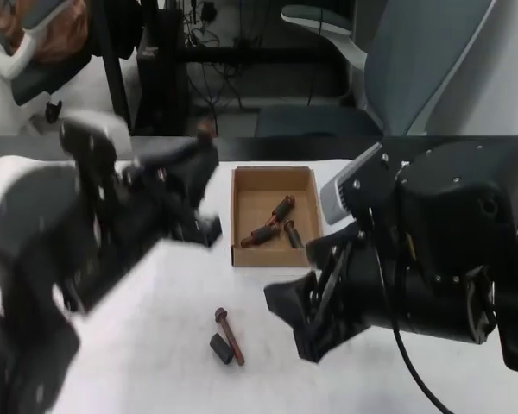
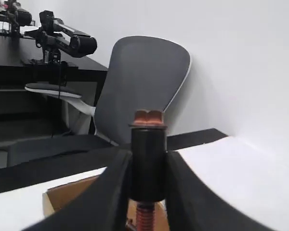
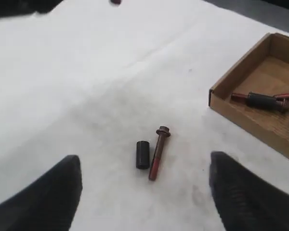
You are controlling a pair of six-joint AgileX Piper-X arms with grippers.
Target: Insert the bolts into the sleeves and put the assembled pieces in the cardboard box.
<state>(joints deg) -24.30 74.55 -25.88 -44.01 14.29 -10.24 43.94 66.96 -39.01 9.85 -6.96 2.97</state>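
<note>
**A:** Fingers of the left gripper (image 2: 148,163) are clamped on a sleeved bolt (image 2: 147,149). The black sleeve is pinched on both sides, the copper head (image 2: 149,117) pokes above the fingertips, and the threaded end points down below them. Its long axis stands upright, across the fingers.

**B:** Where's that relative to the cardboard box (image 1: 235,216)?

**A:** The high view puts that arm just beside the box's left wall, nearer to it than the other arm. I'd guess the drop comes next. A few finished pieces (image 1: 272,224) lie inside.

**B:** And the right gripper (image 1: 295,323)?

**A:** Spread wide and holding nothing, above the worktop (image 3: 86,72). The loose bolt (image 3: 157,153) and loose sleeve (image 3: 142,154) lie ahead of it, roughly centred between the two fingers. They're just beside each other, axes near parallel.

**B:** Bolt heading?

**A:** Head toward the worktop's far side, shank tip toward the near edge. The sleeve lies alongside the shank half. The right arm is clearly nearer that pair.
</note>
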